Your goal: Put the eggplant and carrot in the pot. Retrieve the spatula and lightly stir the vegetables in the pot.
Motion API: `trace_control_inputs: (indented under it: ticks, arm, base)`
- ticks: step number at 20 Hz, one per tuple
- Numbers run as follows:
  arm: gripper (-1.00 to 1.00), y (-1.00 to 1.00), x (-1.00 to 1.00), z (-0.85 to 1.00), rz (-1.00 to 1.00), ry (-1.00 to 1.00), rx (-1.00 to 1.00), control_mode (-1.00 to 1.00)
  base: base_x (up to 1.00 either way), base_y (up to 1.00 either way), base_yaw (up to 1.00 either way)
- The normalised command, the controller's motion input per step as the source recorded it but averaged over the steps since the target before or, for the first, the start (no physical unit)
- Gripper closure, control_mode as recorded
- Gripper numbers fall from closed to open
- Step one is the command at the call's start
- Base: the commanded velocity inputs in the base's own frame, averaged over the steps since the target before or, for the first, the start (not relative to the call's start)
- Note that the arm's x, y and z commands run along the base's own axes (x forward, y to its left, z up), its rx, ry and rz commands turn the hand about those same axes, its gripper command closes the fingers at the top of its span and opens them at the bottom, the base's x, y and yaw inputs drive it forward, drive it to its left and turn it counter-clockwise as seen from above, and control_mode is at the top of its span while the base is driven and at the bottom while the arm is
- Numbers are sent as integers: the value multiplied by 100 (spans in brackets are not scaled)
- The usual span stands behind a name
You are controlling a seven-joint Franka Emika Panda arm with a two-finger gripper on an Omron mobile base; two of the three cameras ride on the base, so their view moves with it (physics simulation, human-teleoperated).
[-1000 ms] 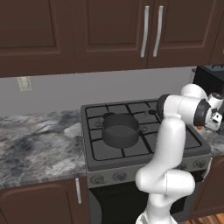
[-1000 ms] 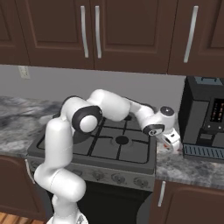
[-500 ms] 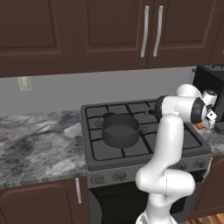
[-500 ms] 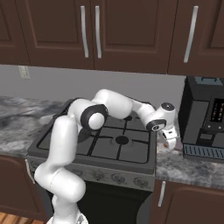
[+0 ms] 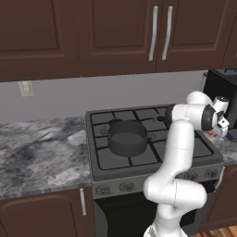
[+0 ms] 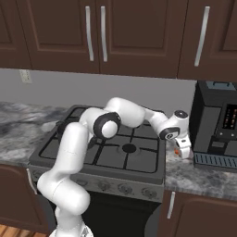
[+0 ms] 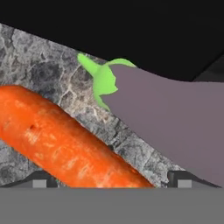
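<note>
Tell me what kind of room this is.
A rendered home kitchen: a gas stove with a pot on a burner, dark wood cabinets above, and a marbled stone counter.

Both base views look forward and down from behind the arm, one from its left, one from its right, sharing the stove (image 5: pixel 152 157) and desk (image 6: pixel 203 178). The hand view sits very near the desk, close over the carrot (image 7: pixel 65 140) and eggplant (image 7: pixel 166 118).
</note>
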Motion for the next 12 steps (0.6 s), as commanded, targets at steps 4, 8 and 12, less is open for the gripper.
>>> trace_control_inputs:
  ticks: [4, 8, 12]
  arm:
    - [-100, -4, 0, 0, 16, 0, 0, -100]
    - [-100, 0, 0, -6, 19, 0, 0, -100]
    - [-100, 1, 0, 0, 7, 0, 0, -100]
  base:
    - [0, 0, 0]
    - [0, 0, 0]
    - [0, 0, 0]
